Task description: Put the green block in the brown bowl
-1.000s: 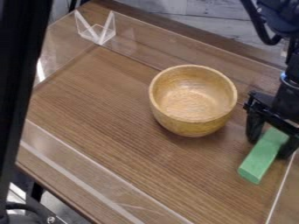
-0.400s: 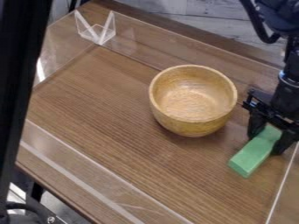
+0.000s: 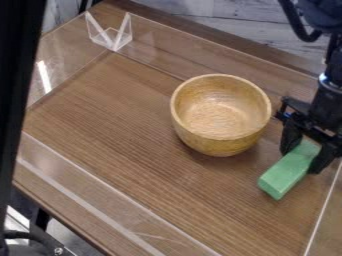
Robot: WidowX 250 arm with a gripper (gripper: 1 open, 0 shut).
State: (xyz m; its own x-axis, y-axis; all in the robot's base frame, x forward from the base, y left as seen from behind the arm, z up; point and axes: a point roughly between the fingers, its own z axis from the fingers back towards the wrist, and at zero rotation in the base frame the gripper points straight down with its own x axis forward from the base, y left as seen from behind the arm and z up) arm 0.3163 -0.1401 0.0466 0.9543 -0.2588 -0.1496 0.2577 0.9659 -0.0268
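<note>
The green block [image 3: 293, 172] is gripped at its upper end by the gripper [image 3: 309, 147], whose black fingers are clenched on it; the block hangs tilted, its lower end low over the wooden desk [image 3: 107, 140], and whether that end touches the surface cannot be told. It lies just to the right of the brown bowl [image 3: 221, 113], outside the rim, and the bowl is seen to be empty. The grasp is therefore judged done, and the lift barely begun; the carry over the rim and the release into the bowl are left. Compared with a second ago, when the block was already held tilted between closed fingers, the block has been drawn slightly towards the bowl.
</note>
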